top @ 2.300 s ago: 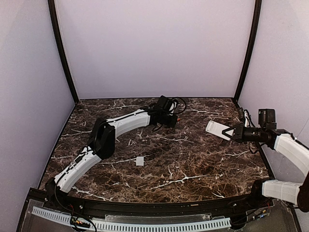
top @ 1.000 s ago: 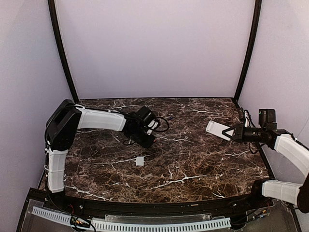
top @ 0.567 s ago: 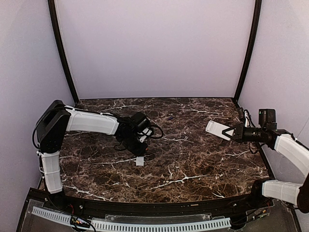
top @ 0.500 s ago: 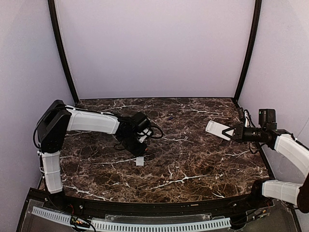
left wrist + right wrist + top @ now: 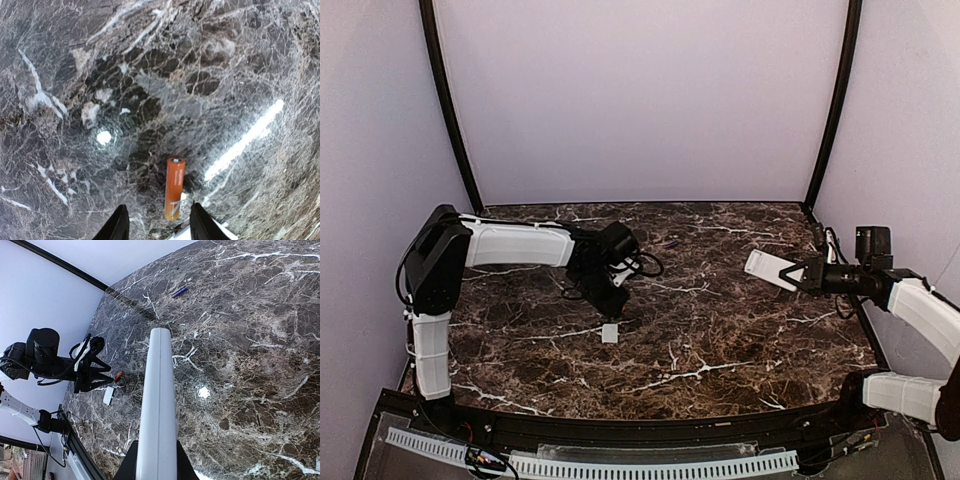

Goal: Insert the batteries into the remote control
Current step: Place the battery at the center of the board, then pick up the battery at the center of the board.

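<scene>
The orange battery (image 5: pixel 174 188) lies on the marble between the fingertips of my left gripper (image 5: pixel 159 232), which is open just above it. In the right wrist view the orange battery (image 5: pixel 118 375) shows at the tip of the left gripper (image 5: pixel 100 375). The dark blue battery (image 5: pixel 179 291) lies alone at the far middle of the table, also seen from above (image 5: pixel 672 240). My right gripper (image 5: pixel 800 272) is shut on the white remote control (image 5: pixel 770 267) and holds it edge-up above the right side; the remote (image 5: pixel 157 405) fills the wrist view between the jaws of the right gripper (image 5: pixel 156 460).
A small white square cover plate (image 5: pixel 610 333) lies near the table's middle, just in front of the left gripper (image 5: pixel 618 305); its corner (image 5: pixel 220 234) shows beside the right finger. Black posts stand at the back corners. Purple walls close in the table.
The left arm swung back from the far middle to the table's centre by the cover plate. The orange battery now lies on the marble there. The right arm and remote have not moved.
</scene>
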